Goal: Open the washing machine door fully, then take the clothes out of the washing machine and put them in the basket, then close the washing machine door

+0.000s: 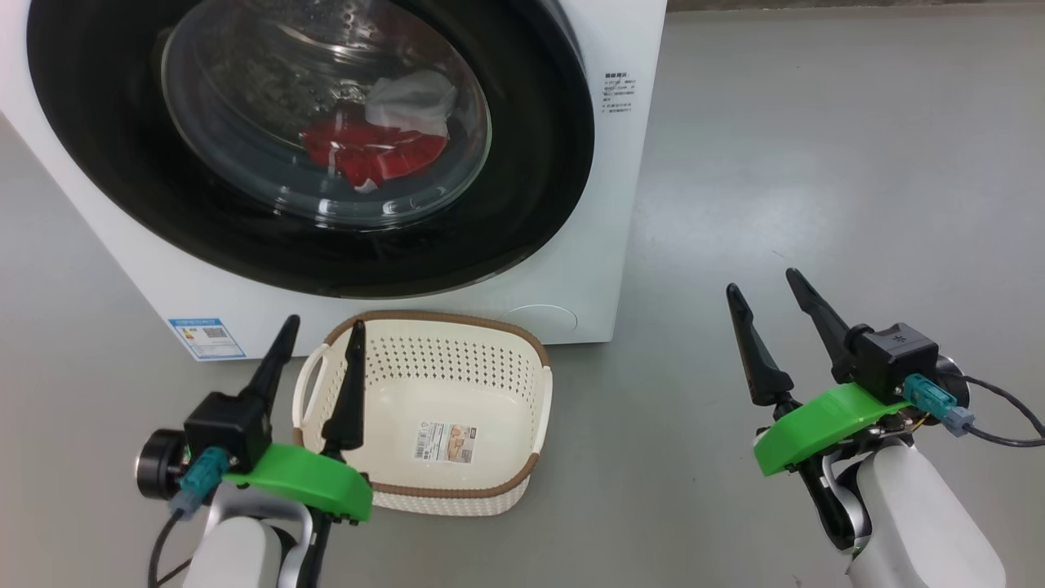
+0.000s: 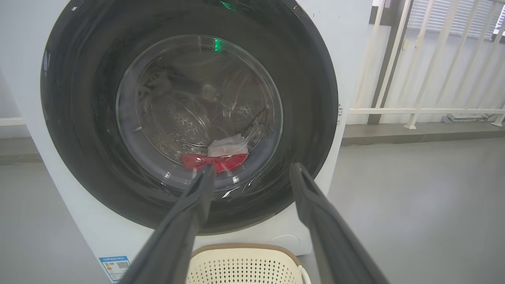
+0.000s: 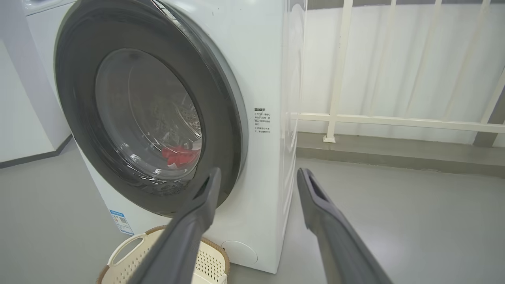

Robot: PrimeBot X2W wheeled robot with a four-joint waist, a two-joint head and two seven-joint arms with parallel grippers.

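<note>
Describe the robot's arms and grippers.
The left gripper and right gripper match: two long tapering black fingers on a black block, a bright green curved guard, a teal connector with black cable, a white forearm. The right block has a white mark.

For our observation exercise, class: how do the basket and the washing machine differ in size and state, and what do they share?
The basket is small, cream and brown-rimmed; the washing machine is big and white. The basket is open-topped and holds only a sticker; the washing machine holds the clothes behind its door. Both stand on the floor.
</note>
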